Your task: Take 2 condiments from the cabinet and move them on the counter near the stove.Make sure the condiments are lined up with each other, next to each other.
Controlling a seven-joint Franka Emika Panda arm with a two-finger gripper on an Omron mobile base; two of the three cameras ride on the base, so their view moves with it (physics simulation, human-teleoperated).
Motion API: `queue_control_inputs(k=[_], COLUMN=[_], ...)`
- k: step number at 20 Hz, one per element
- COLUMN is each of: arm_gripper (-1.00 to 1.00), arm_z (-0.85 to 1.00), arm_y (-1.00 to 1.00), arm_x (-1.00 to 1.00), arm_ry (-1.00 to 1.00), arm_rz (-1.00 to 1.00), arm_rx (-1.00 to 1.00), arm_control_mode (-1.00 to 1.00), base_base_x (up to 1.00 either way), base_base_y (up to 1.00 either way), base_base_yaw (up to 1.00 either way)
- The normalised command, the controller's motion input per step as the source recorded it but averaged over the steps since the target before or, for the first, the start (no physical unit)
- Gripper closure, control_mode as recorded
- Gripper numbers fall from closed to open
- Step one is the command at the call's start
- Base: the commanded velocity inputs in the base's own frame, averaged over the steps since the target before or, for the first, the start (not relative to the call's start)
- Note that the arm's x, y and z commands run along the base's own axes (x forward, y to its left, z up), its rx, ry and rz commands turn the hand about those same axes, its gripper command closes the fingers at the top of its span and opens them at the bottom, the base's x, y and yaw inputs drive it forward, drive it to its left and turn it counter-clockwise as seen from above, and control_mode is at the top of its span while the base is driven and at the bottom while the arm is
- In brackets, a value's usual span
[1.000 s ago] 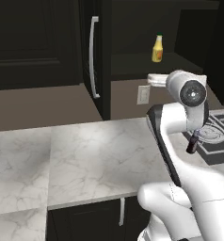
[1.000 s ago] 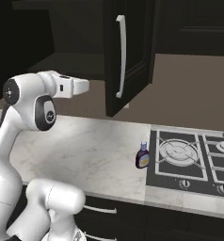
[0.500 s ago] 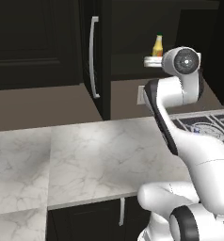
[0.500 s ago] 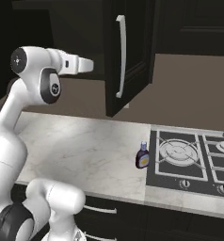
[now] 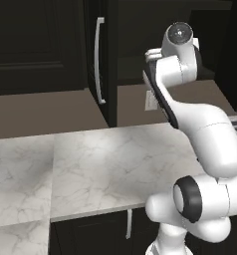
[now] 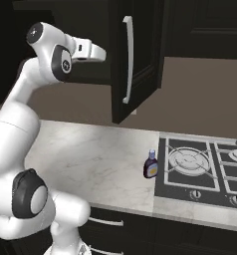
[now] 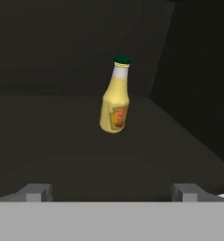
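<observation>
Done: purple bottle (image 6: 151, 164) set on counter (image 6: 90, 159) beside stove (image 6: 200, 169).
Left: yellow bottle (image 7: 116, 96), ahead between spread fingers (image 7: 36, 192), ungrasped.

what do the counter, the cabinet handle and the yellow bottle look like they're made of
Counter: white stone, likely polished marble, going by its grey veins and soft sheen.
Cabinet handle: a silvery bar, probably brushed metal, pale against the dark door.
Yellow bottle: looks like smooth squeezable plastic, with a green cap and a printed label; could be glass.
</observation>
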Motion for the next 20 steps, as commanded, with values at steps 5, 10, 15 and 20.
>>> queue_control_inputs(k=[5, 10, 15, 20], arm_gripper=[-1.0, -1.0, -1.0, -1.0], arm_z=[0.0, -0.03, -0.16, -0.09], arm_y=[-0.13, -0.18, -0.21, -0.17], arm_x=[0.3, 0.22, 0.33, 0.36], arm_ry=[0.0, 0.0, 0.0, 0.0], arm_rz=[-0.05, -0.09, -0.07, -0.06], arm_rx=[-0.03, -0.01, 0.0, 0.0], arm_control_mode=[-1.0, -1.0, -1.0, -1.0], base_base_x=[0.0, 0.0, 0.0, 0.0], base_base_y=[0.0, 0.0, 0.0, 0.0], base_base_yaw=[0.0, 0.0, 0.0, 0.0])
